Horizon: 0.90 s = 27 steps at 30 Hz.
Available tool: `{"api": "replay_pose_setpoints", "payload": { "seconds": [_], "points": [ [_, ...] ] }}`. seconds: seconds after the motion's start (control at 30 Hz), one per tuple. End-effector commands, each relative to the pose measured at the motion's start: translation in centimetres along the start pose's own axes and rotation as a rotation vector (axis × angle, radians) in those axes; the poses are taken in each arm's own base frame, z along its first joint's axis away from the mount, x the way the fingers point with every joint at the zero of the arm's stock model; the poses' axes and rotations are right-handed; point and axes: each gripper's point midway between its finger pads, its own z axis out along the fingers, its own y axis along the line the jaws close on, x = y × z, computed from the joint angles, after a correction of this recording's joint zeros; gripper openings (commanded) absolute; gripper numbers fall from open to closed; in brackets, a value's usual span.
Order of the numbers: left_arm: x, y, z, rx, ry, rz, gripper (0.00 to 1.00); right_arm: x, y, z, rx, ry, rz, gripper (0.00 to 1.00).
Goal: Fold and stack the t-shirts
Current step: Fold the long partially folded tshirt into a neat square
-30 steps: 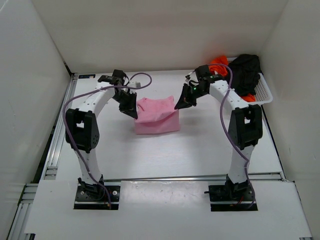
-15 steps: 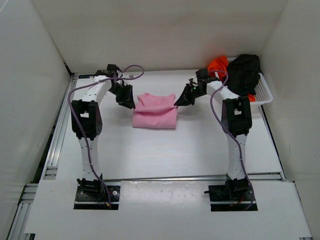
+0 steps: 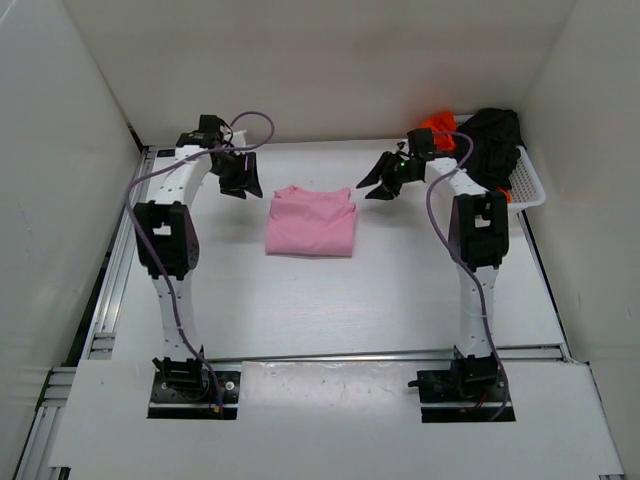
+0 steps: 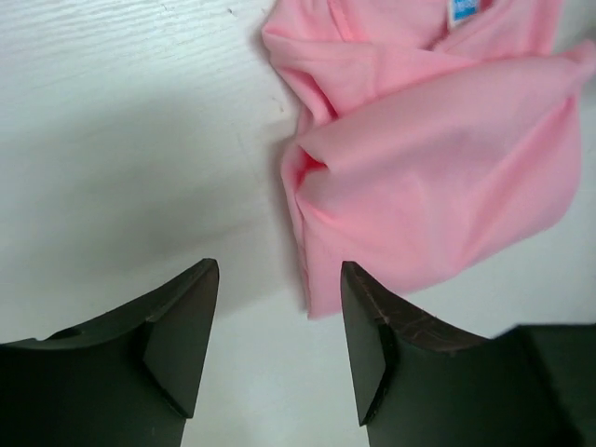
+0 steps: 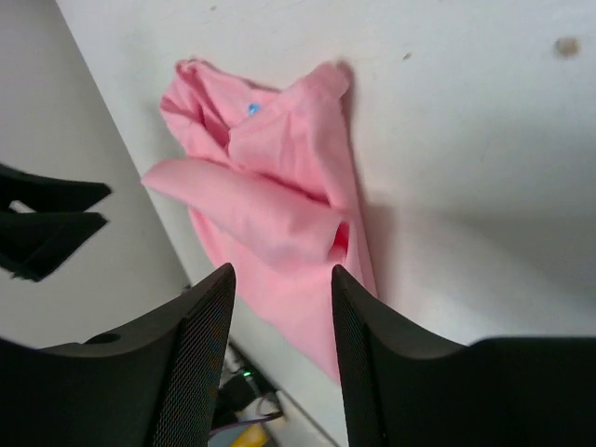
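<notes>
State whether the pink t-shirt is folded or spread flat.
Folded: the pink t-shirt lies as a compact rectangle, layers overlapping, no sleeves sticking out.

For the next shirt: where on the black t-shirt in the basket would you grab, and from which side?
Probably the bunched top of the black t-shirt, from above with the right end effector, which is open and nearest. It is heaped above the basket rim with no clear edge showing.

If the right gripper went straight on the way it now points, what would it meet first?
Most likely the pink t-shirt: in the right wrist view it lies directly ahead of the right gripper, framed between its open jaws, on the table. Depth is unclear.
</notes>
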Motion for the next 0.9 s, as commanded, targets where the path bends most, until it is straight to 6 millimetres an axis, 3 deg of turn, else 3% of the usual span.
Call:
{"api": "replay_pose_setpoints", "payload": {
  "seconds": [0.0,0.03,0.1,0.2,0.23,0.3,0.37,0.43,0.47,0.5,0.53,0.6,0.7,0.8,0.87],
  "points": [
    [-2.7,-5.1,-7.9,-0.028,-0.235,0.152,0.66,1.4,1.8,-5.0,0.088,-0.114,-0.175,0.51],
    [-2.3,-5.8,-7.8,-0.032,-0.233,0.167,0.68,2.5,2.3,-6.1,0.108,-0.13,-0.197,0.52],
    [-1.5,-6.7,-6.3,-0.075,-0.202,0.196,0.75,4.6,0.4,-5.5,0.163,-0.1,-0.189,0.53],
    [-2.1,-5.4,-4.8,-0.145,-0.188,0.191,0.75,5.6,-1.9,-4.3,0.219,-0.035,-0.2,0.55],
    [-2.8,-4.8,-3.9,-0.162,-0.184,0.187,0.75,4.7,-1.3,-4.2,0.222,-0.047,-0.217,0.55],
    [-3.5,-3.4,-3.3,-0.226,-0.184,0.18,0.75,4.7,-2.6,-3.2,0.257,-0.002,-0.181,0.55],
    [-3.1,-3.2,-3.0,-0.229,-0.158,0.173,0.78,4.7,-1.9,-3.2,0.238,0.013,-0.178,0.56],
    [-1.3,-3.8,-2.5,-0.177,-0.11,0.165,0.81,5.7,-1.7,-3.3,0.225,0.024,-0.195,0.58],
    [0.4,-4.0,-2.6,-0.159,-0.078,0.157,0.83,7.6,-2.8,-2.9,0.237,0.065,-0.181,0.6],
    [1.4,-4.3,-2.6,-0.138,-0.058,0.152,0.86,8.3,-2.0,-3.2,0.212,0.061,-0.206,0.61],
    [2.2,-5.3,-3.0,-0.083,-0.051,0.152,0.96,9.5,-3.1,-3.1,0.217,0.09,-0.197,0.62],
    [4.9,-5.8,-2.0,-0.021,0.01,0.133,0.98,11.5,-2.3,-2.9,0.177,0.119,-0.225,0.62],
    [7.0,-5.2,-0.8,-0.01,0.061,0.113,1.0,14.1,-3.6,-1.8,0.191,0.18,-0.222,0.65],
    [8.3,-4.8,0.2,-0.002,0.103,0.096,1.0,16.0,-4.0,-0.6,0.172,0.24,-0.208,0.65],
    [9.0,-4.4,1.2,-0.004,0.128,0.086,0.96,16.2,-3.3,0.1,0.123,0.236,-0.214,0.65]
  ]
}}
